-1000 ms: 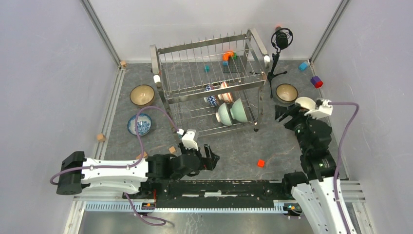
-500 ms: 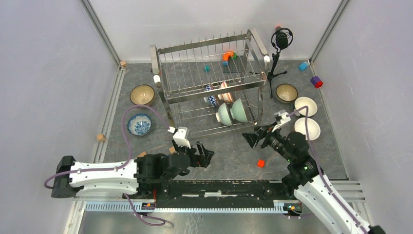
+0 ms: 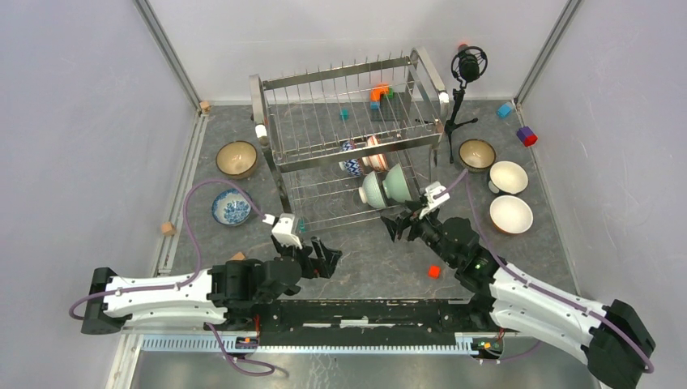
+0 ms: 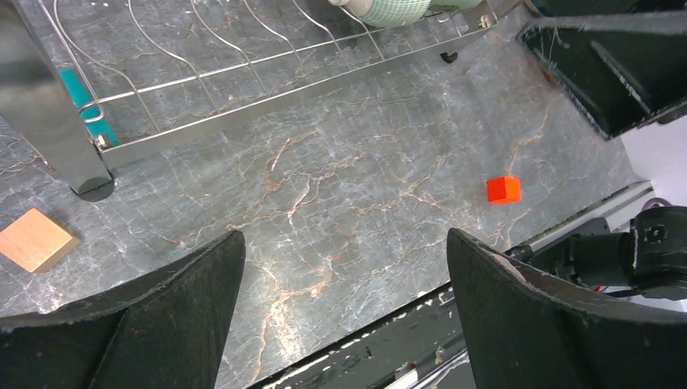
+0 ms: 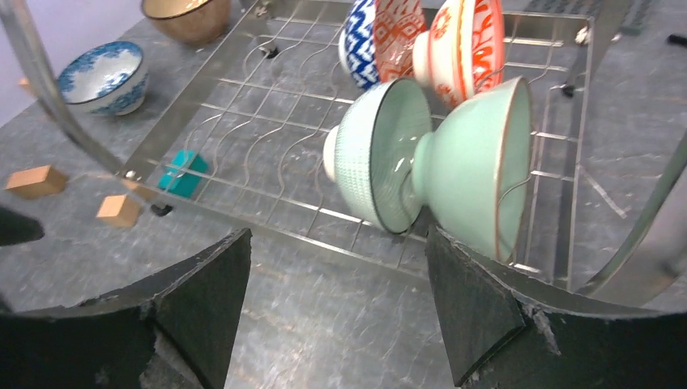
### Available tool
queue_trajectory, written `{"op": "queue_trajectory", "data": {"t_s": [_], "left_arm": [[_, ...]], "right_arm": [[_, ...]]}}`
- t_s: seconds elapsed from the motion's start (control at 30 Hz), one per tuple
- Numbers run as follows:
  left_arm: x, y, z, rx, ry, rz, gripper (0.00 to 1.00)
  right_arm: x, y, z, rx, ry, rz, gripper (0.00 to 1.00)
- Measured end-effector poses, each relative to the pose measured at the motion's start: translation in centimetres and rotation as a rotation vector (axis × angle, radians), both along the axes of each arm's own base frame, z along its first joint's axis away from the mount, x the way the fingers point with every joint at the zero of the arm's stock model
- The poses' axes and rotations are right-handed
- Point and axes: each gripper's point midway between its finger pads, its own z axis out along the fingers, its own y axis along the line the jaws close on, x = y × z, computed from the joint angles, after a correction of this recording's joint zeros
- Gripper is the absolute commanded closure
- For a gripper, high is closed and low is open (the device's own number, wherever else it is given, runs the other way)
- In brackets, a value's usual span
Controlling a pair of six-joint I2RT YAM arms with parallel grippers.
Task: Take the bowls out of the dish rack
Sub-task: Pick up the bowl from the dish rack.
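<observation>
The steel dish rack (image 3: 348,81) stands at the back middle. On its lower tier two pale green bowls (image 3: 384,186) (image 5: 470,162) stand on edge, with a blue-and-white bowl (image 5: 359,40) and a red-and-white bowl (image 5: 463,44) behind them. My right gripper (image 3: 395,224) (image 5: 336,279) is open and empty just in front of the rack's near rail, facing the green bowls. My left gripper (image 3: 324,255) (image 4: 344,267) is open and empty over bare table in front of the rack's left leg. On the table lie two white bowls (image 3: 510,214), two brown bowls (image 3: 236,158) and a blue patterned bowl (image 3: 232,207).
A black microphone tripod (image 3: 462,77) stands right of the rack. A red block (image 3: 434,271) (image 4: 503,190) lies between the arms. Tan blocks (image 5: 36,180) lie near the rack's left leg and a teal block (image 5: 183,173) in the rack. Coloured blocks (image 3: 526,136) lie at the back right.
My right arm has left the second white bowl on the table at the right and swung left to the rack's front. My left gripper has drifted slightly left and back.
</observation>
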Motion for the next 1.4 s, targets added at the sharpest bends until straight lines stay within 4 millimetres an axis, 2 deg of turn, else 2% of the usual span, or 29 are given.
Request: {"op": "queue_trajectory", "data": {"t_s": [0.13, 0.3, 0.57, 0.8, 1.0, 1.1, 1.27, 1.33, 1.4], "left_arm": [[0.0, 0.4, -0.6, 0.017, -0.002, -0.002, 0.01], [0.0, 1.1, -0.3, 0.011, -0.013, 0.003, 0.01], [-0.1, 2.4, -1.1, -0.017, -0.021, 0.008, 0.01], [-0.2, 2.8, -1.4, -0.033, -0.024, 0.009, 0.01], [-0.2, 2.9, -1.6, -0.032, -0.024, 0.009, 0.01], [-0.2, 3.0, -1.9, -0.024, -0.022, 0.008, 0.01], [-0.2, 3.1, -2.0, -0.027, -0.023, 0.009, 0.01], [-0.2, 3.1, -2.3, -0.024, -0.022, 0.009, 0.01], [-0.2, 3.2, -2.6, -0.016, -0.021, 0.008, 0.01]], "right_arm": [[1.5, 0.7, 0.5, -0.034, -0.033, -0.019, 0.18], [2.8, 2.0, -0.7, -0.108, -0.008, -0.001, 0.25], [4.9, 1.1, -0.7, -0.098, -0.009, -0.027, 0.30], [4.8, 2.3, -0.6, -0.080, -0.012, 0.039, 0.31], [4.8, 2.5, -0.5, -0.077, -0.011, 0.052, 0.34], [4.9, 1.9, 0.5, -0.065, -0.032, 0.021, 0.39], [6.0, -1.4, 3.4, -0.020, -0.093, -0.117, 0.46], [6.6, -2.6, 3.3, -0.014, -0.084, -0.166, 0.46], [7.2, -3.8, 2.2, -0.016, -0.053, -0.208, 0.46]]}}
